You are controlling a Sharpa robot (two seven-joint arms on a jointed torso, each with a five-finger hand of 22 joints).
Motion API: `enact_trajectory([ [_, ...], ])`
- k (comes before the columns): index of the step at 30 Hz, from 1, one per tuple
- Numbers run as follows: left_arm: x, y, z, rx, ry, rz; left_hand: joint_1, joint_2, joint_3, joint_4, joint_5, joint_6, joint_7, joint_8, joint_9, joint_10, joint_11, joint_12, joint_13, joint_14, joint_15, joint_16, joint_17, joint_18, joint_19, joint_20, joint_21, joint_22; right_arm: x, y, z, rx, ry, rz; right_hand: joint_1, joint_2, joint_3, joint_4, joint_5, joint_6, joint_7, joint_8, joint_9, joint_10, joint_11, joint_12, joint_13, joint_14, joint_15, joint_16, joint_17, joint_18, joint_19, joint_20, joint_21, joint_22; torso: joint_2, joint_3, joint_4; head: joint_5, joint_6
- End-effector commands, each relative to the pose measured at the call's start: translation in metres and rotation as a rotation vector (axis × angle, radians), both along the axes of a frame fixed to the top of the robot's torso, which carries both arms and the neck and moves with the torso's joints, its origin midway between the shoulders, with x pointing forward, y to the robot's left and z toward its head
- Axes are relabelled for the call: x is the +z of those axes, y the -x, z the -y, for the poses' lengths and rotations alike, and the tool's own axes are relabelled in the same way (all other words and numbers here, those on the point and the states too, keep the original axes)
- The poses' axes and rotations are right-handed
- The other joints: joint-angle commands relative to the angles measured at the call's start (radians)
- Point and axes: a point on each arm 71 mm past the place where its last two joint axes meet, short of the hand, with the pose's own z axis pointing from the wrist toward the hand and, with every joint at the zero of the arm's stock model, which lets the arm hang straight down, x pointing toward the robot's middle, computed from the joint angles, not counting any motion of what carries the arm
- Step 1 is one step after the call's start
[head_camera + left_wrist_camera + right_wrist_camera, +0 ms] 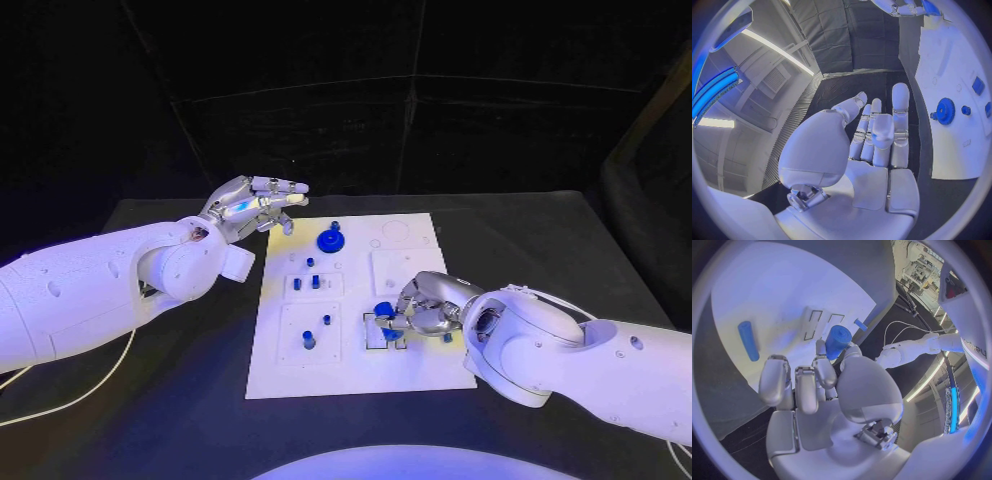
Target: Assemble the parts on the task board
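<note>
Right hand (pixel 414 312) pinches a blue cylinder (pixel 838 340) over the task board (pixel 411 375); left hand (pixel 257 205) hovers, fingers apart. Gear (pixel 332 240) and pegs seated; more remains.

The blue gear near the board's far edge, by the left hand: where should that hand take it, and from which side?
A judgement: take the blue gear by its toothed rim, from above. It seems to lie flat on the task board, so its faces offer no purchase, and only a small blue part on the far side crowds the rim. The left hand hovers beside it, fingers spread, holding nothing.
</note>
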Motion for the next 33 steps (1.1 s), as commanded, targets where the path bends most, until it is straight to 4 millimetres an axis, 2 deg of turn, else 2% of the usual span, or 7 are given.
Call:
enact_trajectory([
  [1,0.001,0.0,0.002,-0.011,0.01,0.002,-0.007,0.002,-0.004,0.001,0.006,-0.003,0.003,0.007,-0.001,-0.006,0.002,0.004,-0.002,-0.007,0.002,-0.005,-0.001,0.014,-0.002,0.001,-0.002,-0.002,-0.005,0.001,-0.003,0.012,0.047,-0.062,-0.009,-0.001,-0.005,0.0,-0.003,0.026,-0.017,0.002,0.001,0.001,-0.005,-0.005,-0.002,0.066,-0.007,0.0,0.056,-0.016,0.0,-0.008,0.003,-0.001,0.0,0.0005,-0.0003,0.002,-0.002],
  [13,0.001,0.0,0.003,-0.012,0.01,0.002,-0.007,0.003,-0.008,0.002,0.006,-0.003,0.003,0.009,-0.001,-0.008,0.002,0.006,-0.002,-0.008,0.002,-0.006,-0.005,0.014,-0.001,0.002,-0.005,-0.004,-0.007,-0.005,-0.012,0.003,0.051,-0.045,-0.009,-0.001,-0.006,-0.001,-0.004,0.026,-0.017,0.002,0.002,-0.001,-0.005,-0.009,-0.005,0.065,-0.007,-0.001,0.056,-0.016,0.0,-0.008,0.003,-0.002,0.0,0.0014,-0.0015,0.005,-0.002],
  [18,0.001,0.0,0.003,-0.013,0.01,0.001,-0.007,0.003,-0.008,0.002,0.006,-0.003,0.003,0.009,-0.001,-0.008,0.002,0.006,-0.002,-0.008,0.002,-0.006,-0.005,0.014,-0.001,0.002,-0.005,-0.004,-0.007,-0.006,-0.015,0.01,0.053,-0.038,-0.023,-0.002,-0.02,-0.001,-0.031,0.026,-0.018,0.001,0.007,0.0,-0.006,-0.014,-0.006,0.065,-0.008,-0.002,0.054,-0.016,-0.001,-0.01,0.002,-0.003,0.0,0.0009,-0.0013,0.005,-0.002],
  [21,0.001,-0.001,0.003,-0.013,0.01,0.001,-0.007,0.003,-0.008,0.002,0.006,-0.003,0.003,0.009,-0.001,-0.008,0.002,0.006,-0.002,-0.008,0.002,-0.006,-0.005,0.014,-0.001,0.002,-0.005,-0.004,-0.008,-0.007,-0.016,0.012,0.056,-0.036,-0.04,-0.003,-0.039,-0.001,-0.095,0.026,-0.018,0.0,0.014,0.0,-0.007,-0.021,-0.007,0.065,-0.009,-0.003,0.053,-0.016,-0.002,-0.011,0.001,-0.004,0.0,0.0008,-0.0011,0.006,-0.003],
  [26,0.001,-0.001,0.003,-0.013,0.01,0.001,-0.007,0.003,-0.008,0.002,0.006,-0.003,0.003,0.009,-0.001,-0.008,0.002,0.006,-0.002,-0.008,0.002,-0.006,-0.005,0.014,-0.001,0.002,-0.005,-0.004,-0.009,-0.009,-0.016,0.01,0.071,-0.029,-0.081,-0.012,-0.08,-0.001,-0.251,0.014,-0.013,-0.008,0.025,-0.017,-0.002,-0.069,-0.038,0.062,-0.006,-0.012,0.041,-0.013,-0.01,-0.01,-0.01,-0.019,0.0,0.0008,-0.002,0.008,-0.005],
  [30,0.001,-0.001,0.003,-0.013,0.009,0.0,-0.007,0.003,-0.008,0.002,0.006,-0.003,0.003,0.009,-0.001,-0.008,0.002,0.006,-0.002,-0.008,0.002,-0.006,-0.005,0.014,-0.001,0.002,-0.005,-0.004,-0.009,-0.01,-0.016,0.006,0.077,-0.02,-0.127,-0.043,-0.089,0.001,-0.361,-0.001,-0.006,-0.017,0.033,-0.047,0.004,-0.14,-0.089,0.058,-0.001,-0.023,0.025,-0.007,-0.025,-0.005,-0.029,-0.049,0.0,0.0009,-0.0018,0.007,-0.005],
  [33,0.001,-0.001,0.003,-0.013,0.009,0.0,-0.007,0.003,-0.008,0.002,0.006,-0.003,0.003,0.009,-0.001,-0.008,0.002,0.006,-0.002,-0.008,0.002,-0.006,-0.005,0.014,-0.001,0.002,-0.005,-0.004,-0.009,-0.011,-0.015,0.002,0.078,-0.011,-0.172,-0.082,-0.054,0.001,-0.387,-0.013,-0.003,-0.022,0.04,-0.068,0.01,-0.192,-0.126,0.057,0.003,-0.028,0.022,-0.004,-0.034,-0.001,-0.043,-0.068,0.0,0.0008,-0.0022,0.007,-0.005],
])
